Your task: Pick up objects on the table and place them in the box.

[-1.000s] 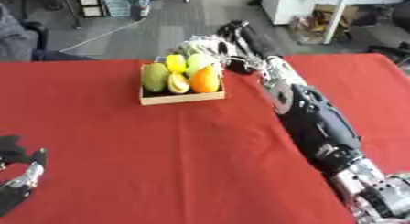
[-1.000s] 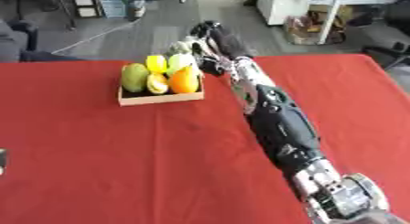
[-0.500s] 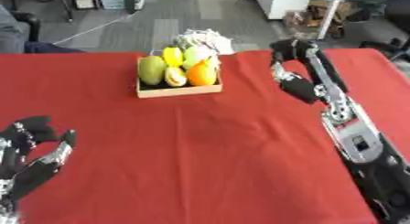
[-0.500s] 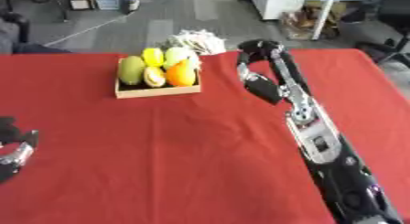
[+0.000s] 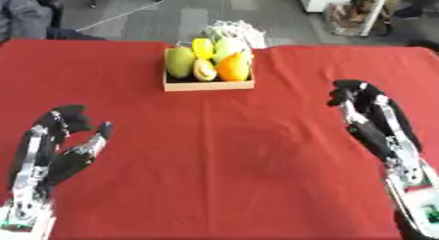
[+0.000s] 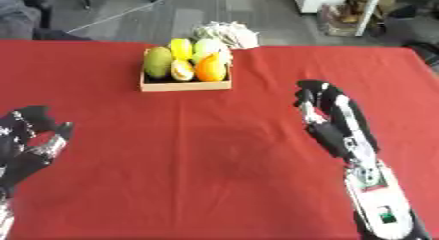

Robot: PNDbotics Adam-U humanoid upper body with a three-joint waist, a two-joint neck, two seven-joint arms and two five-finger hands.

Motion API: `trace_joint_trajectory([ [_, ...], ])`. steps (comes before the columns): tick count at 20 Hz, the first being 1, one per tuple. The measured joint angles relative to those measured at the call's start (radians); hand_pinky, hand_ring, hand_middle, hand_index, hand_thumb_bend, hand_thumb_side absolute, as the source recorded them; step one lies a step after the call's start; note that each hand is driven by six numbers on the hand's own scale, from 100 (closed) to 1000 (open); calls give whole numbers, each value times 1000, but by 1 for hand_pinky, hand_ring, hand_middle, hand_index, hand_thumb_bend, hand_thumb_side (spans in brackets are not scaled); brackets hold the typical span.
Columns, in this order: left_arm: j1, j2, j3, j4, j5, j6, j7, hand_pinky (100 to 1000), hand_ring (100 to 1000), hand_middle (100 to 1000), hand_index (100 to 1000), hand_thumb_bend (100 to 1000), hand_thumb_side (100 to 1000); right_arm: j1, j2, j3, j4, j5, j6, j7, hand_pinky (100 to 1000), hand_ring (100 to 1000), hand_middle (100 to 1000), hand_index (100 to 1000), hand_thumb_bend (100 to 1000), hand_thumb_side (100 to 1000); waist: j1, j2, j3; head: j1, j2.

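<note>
A small wooden box (image 5: 208, 83) stands at the far middle of the red table (image 5: 231, 156). It is packed with fruit: a green one (image 5: 179, 61), a yellow one (image 5: 202, 47), a pale green one (image 5: 228, 48), an orange one (image 5: 232, 69) and a small yellowish one (image 5: 204, 70). My right hand (image 5: 370, 116) hangs over the table's right side, well away from the box, fingers relaxed and holding nothing. At the lower left my left hand (image 5: 61, 145) is raised with fingers open and empty.
A crumpled white cloth or bag (image 5: 233, 30) lies just behind the box at the table's far edge. Beyond the table are grey floor, a cable and office furniture. A person's sleeve (image 5: 19, 13) shows at the far left corner.
My right arm has drawn back from the box toward the near right. The left hand has come further into view. The camera has tilted too, so the box sits higher.
</note>
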Motion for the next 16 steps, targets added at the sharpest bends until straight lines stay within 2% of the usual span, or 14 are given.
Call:
trace_joint_trajectory([
  [16,12,-7,-13,14,-4,-9,-18,761,570,529,698,512,214,31,24,22,1,-20,19,15,702,579,576,730,100,494,0,-5,-7,19,0],
])
